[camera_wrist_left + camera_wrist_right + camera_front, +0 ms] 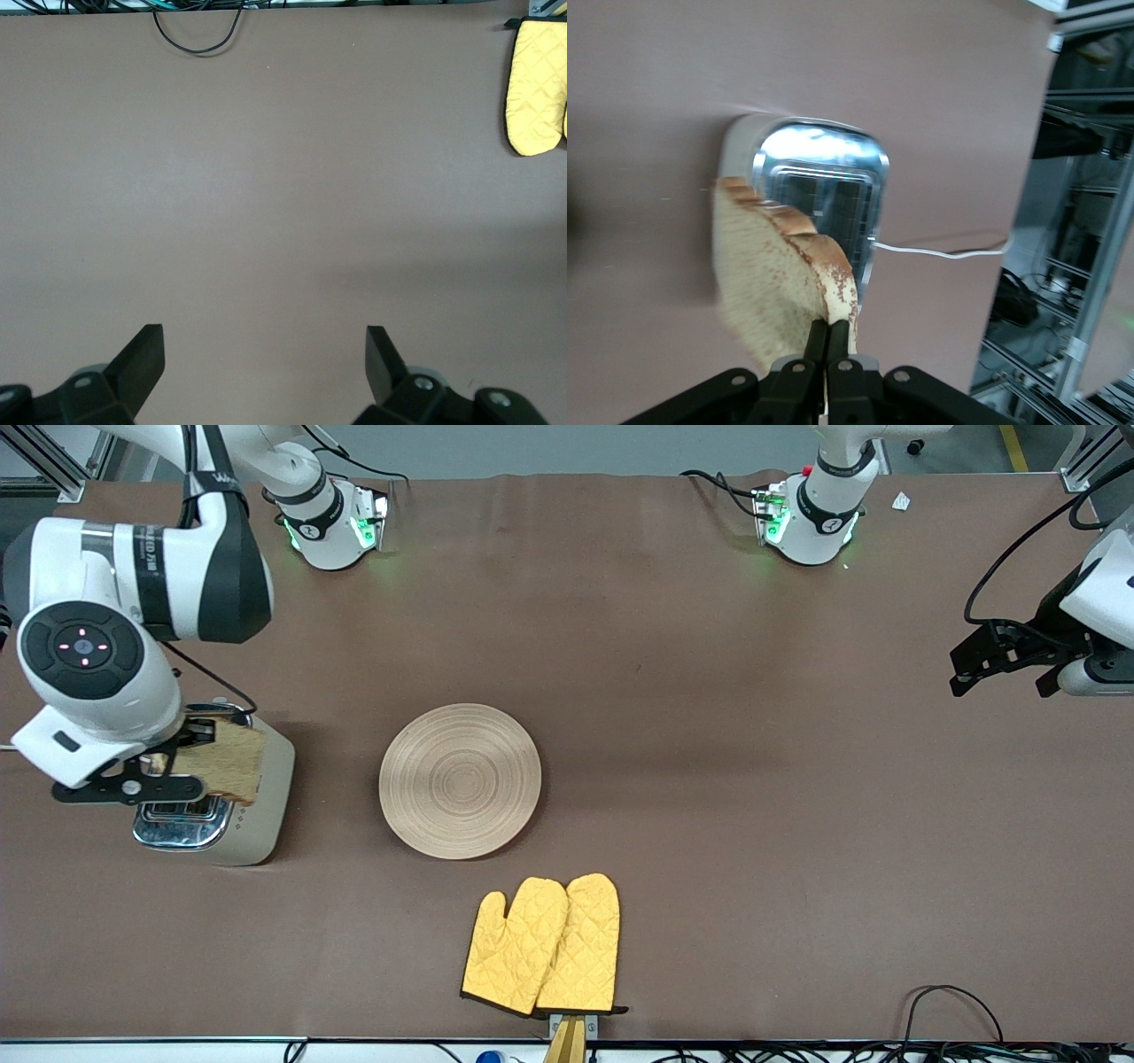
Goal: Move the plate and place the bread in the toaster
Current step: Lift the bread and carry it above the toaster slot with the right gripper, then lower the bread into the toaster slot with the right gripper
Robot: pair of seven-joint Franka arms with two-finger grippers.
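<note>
The table (709, 646) was mostly bare brown mat; the plate (460, 781) sat flat near its middle with nothing on it, well apart from the toaster, so the plate move looked done and it was out of the way of the drop, my read only. The oven mitts (542, 946) lay as a pair nearer the front camera than the plate, just clear of its rim, untouched, hanging loop at the table edge. The toaster (252, 815) stood at the right arm's end of the table, chrome top up, white cord (939, 251) trailing off it; slots looked empty from the right wrist view, nothing seated in either. The bread (221, 760) was in the air over the toaster top, held on edge by a corner, tilted rather than square to the slots, which I'd guess was the approach pose for lowering it in. The right gripper (827, 341) was clamped on that corner, fingers nearly together on the slice. The left gripper (264, 354) hung with its fingers wide apart and nothing between them over bare mat at the left arm's end, that arm waiting. Next need as I judged it: line the slice up with a slot before going down
</note>
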